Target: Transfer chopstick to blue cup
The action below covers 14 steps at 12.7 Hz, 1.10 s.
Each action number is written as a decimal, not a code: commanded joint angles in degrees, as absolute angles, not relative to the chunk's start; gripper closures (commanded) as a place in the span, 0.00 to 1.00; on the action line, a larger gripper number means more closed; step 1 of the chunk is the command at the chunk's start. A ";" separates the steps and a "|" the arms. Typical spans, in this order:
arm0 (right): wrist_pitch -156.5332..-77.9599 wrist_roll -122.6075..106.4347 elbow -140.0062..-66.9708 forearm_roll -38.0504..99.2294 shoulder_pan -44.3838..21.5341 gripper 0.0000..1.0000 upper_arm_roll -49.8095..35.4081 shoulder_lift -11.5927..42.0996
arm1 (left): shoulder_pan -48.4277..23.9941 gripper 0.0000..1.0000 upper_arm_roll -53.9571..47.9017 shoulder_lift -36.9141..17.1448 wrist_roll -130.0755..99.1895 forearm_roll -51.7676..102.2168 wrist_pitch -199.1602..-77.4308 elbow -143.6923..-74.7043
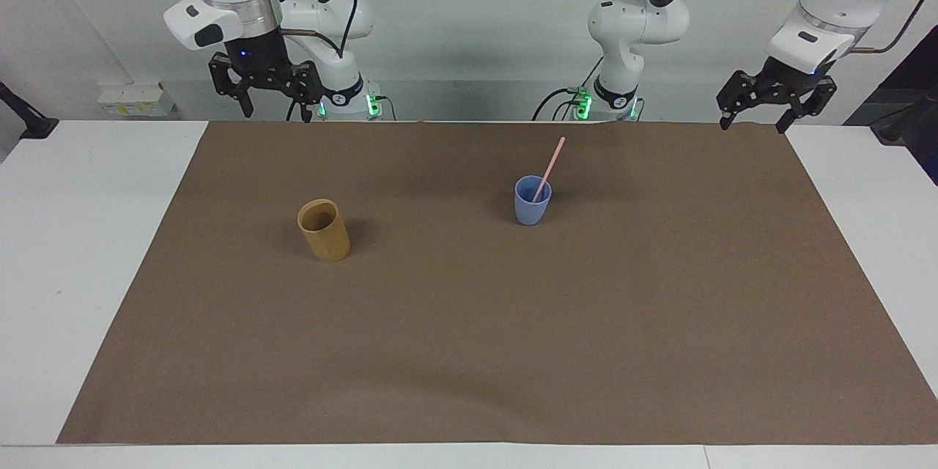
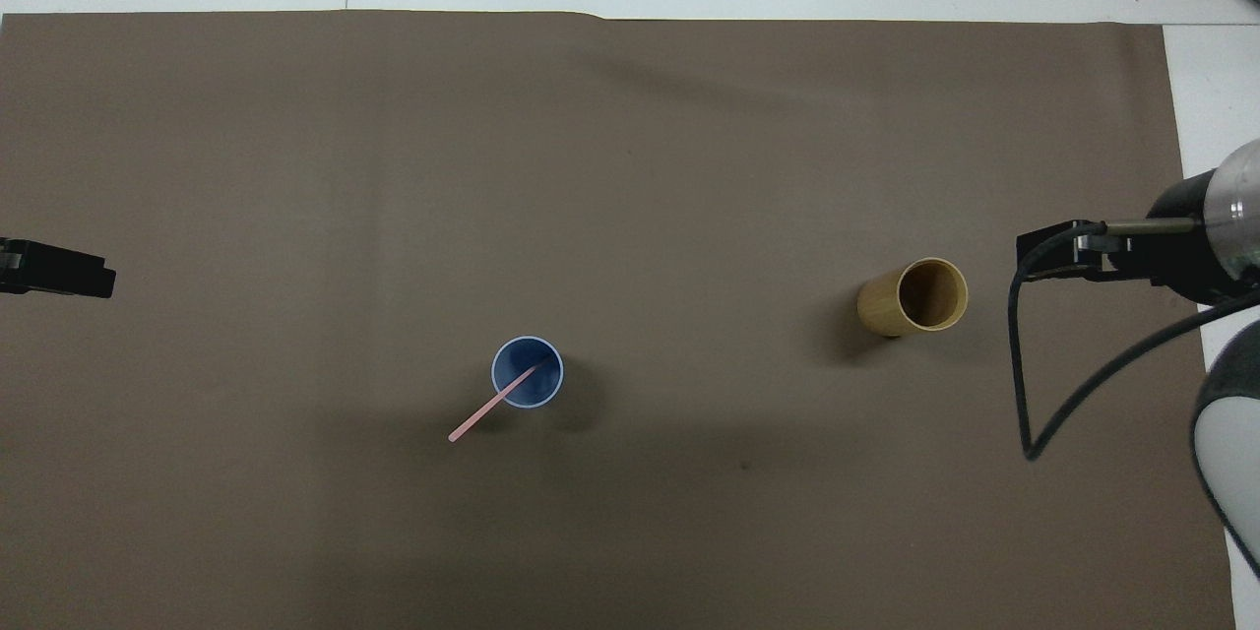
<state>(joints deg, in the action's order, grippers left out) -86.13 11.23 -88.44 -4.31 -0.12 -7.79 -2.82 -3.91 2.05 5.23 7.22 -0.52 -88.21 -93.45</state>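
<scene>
White rounded arms [image 1: 637,15] with silver wrist rings, black cables, black grippers, green base lights.

The scene is lit evenly and brightly from above. Soft, short shadows are cast on the brown mat [image 1: 469,322] beside the blue cup [image 1: 531,201] and the tan cup [image 1: 323,230]. A faint long shadow is seen near the mat's edge farthest from the robots. No glare is seen on the mat. Both views are sharp, without visible distortion at the corners.
</scene>
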 commanded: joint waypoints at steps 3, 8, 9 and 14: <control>-85.78 9.58 -87.27 -1.94 1.58 0.00 -8.00 -2.20 | -4.22 0.00 2.11 6.06 7.21 -0.70 -86.92 -93.51; -87.01 8.88 -87.45 -0.18 3.16 0.00 -7.91 -2.11 | -4.22 0.00 2.11 6.24 7.03 -0.62 -87.10 -93.96; -87.10 8.88 -87.45 -0.09 3.16 0.00 -7.91 -2.11 | -4.22 0.00 2.11 6.24 7.12 -0.62 -87.36 -93.96; -87.19 8.79 -87.63 0.09 3.25 0.00 -7.91 -2.20 | -4.13 0.00 1.67 6.15 8.00 -0.62 -87.19 -93.69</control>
